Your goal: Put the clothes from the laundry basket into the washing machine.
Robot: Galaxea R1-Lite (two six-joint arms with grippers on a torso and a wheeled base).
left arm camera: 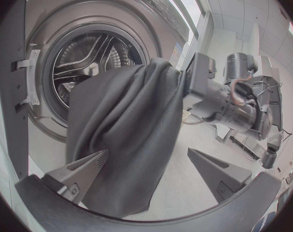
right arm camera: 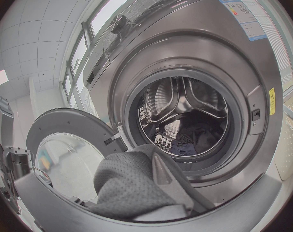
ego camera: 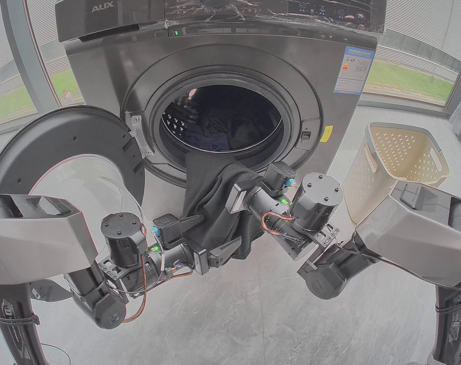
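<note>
**Three cameras, one drum opening**

The head camera looks forward and down from high up at the grey steel front-loading washing machine (ego camera: 113, 77). Its round glass-centred door (ego camera: 63, 138) stands open on the left, and the cream perforated plastic laundry basket (ego camera: 365, 178) is on the right. The left wrist camera sits low and close, angled up at the ribbed metal drum (left arm camera: 85, 62) past a draped black cloth (left arm camera: 130, 129). The right wrist camera, likewise low and near, faces the opening almost squarely. All three views share the drum and that cloth.

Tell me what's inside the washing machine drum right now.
Dark clothes lie piled at the bottom of the drum, with a blue piece in front. A black garment hangs from my right gripper, outside the drum. Anything beneath the pile is covered.
</note>
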